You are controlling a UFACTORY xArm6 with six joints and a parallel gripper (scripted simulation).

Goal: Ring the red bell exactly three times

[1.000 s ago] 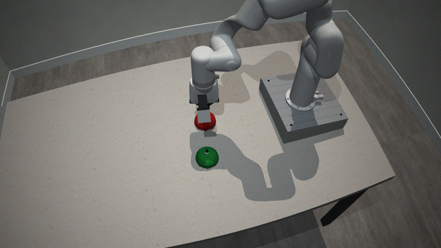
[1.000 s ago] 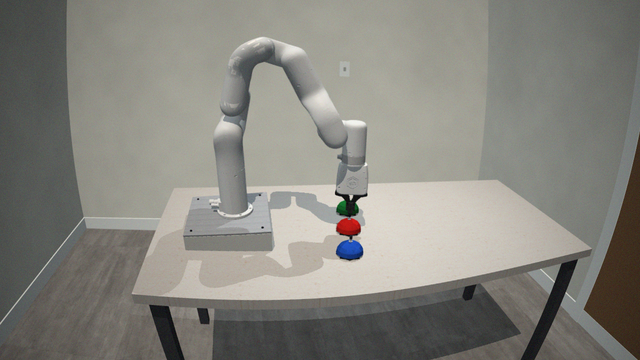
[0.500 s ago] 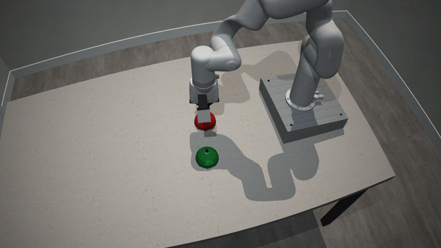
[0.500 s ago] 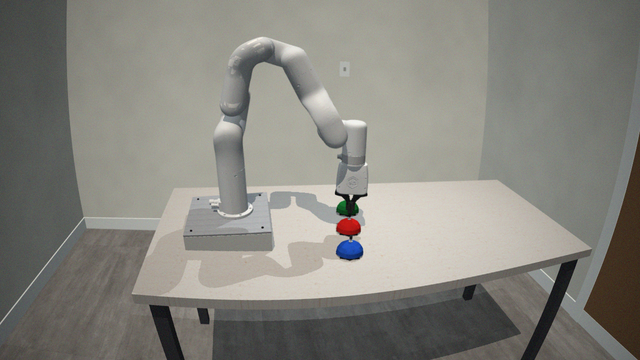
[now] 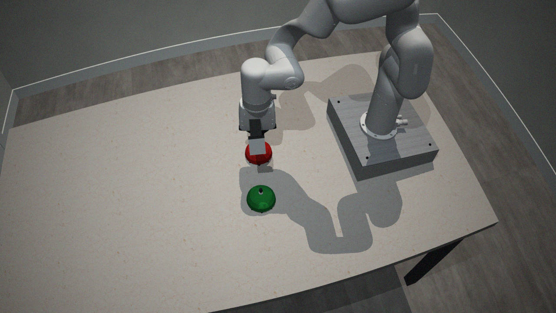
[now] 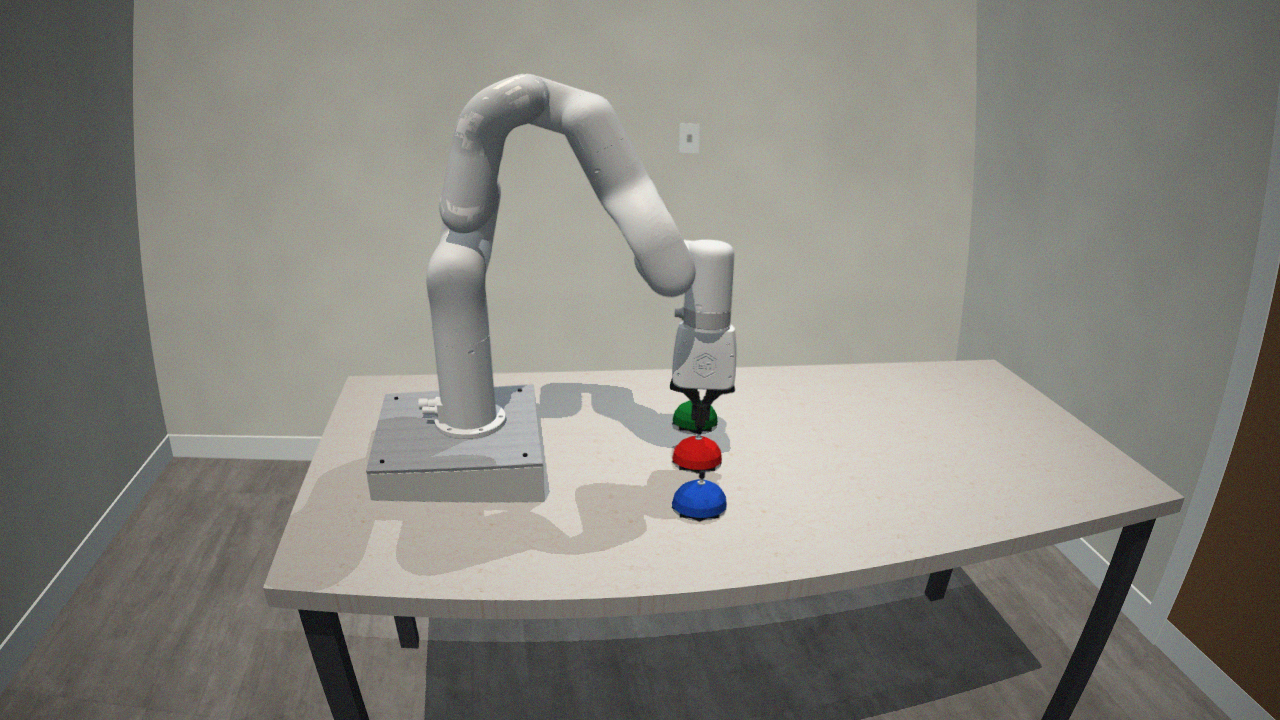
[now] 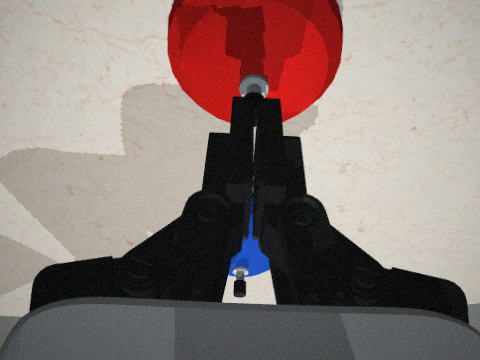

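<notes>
We found the pincer (image 7: 254,107) closed, empty, above the red bell (image 7: 200,40); green bell (image 5: 260,199) and blue bell (image 6: 699,499) flanked it, far from desk (image 6: 895,465) edges

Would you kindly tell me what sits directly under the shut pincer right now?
The red bell lies under the shut pincer, whose tips meet its black button. Whether the button is depressed cannot be seen.
</notes>
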